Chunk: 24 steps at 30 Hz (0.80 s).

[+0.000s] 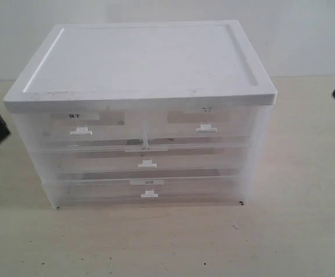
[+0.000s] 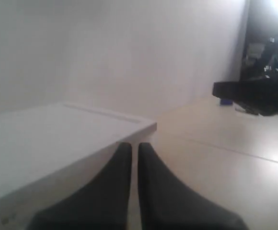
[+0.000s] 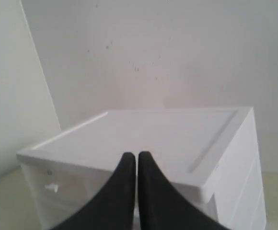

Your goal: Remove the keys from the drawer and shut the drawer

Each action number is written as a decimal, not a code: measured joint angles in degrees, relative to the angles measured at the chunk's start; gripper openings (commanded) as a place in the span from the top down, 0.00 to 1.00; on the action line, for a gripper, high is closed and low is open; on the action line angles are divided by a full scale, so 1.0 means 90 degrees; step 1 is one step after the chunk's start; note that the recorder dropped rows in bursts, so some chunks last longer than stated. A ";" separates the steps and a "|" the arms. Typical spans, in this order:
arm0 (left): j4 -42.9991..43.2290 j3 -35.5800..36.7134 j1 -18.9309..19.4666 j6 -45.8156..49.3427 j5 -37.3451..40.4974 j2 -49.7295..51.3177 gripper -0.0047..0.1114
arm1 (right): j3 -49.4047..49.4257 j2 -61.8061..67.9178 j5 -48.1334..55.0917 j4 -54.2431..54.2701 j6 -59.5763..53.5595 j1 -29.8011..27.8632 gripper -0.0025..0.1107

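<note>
Currently, item one: left gripper (image 2: 134,145), two dark fingers (image 2: 112,184) pressed together with only a hairline gap and nothing between them; it hangs off the cabinet's left corner, near lid height. Item two: right gripper (image 3: 137,155), likewise pinched shut and empty, off the cabinet's right side. Both are moving but clear of the front, probably so that the drawers are unobstructed before any reach. Item three: cabinet (image 1: 138,63), white raised-rim top, translucent body, two half-width drawers above two full-width ones. Item four: drawer (image 1: 98,160), middle tier, small white handle (image 1: 147,164), front flush with its neighbours, so closed. Keys: not discernible through the cloudy plastic, presumably inside. Open room: bare table (image 1: 167,248) in front gives the drawer space to slide out, and both flanks are free.
</note>
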 measured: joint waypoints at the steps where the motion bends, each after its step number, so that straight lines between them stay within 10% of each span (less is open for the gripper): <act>1: 0.0105 0.0046 0.0000 0.0210 -0.0177 0.0317 0.92 | 0.0000 0.0319 -0.0143 -0.0050 -0.0167 0.0000 0.98; 10: -0.0197 0.0385 -0.1135 0.3256 -0.0623 0.2928 0.92 | -0.0023 0.3006 -0.1083 -0.0009 -0.1692 0.0193 0.98; 24: -0.4052 -0.0197 -0.3962 0.8991 -0.0261 0.6449 0.81 | -0.0535 0.4896 -0.1281 0.1290 -0.3867 0.0960 0.98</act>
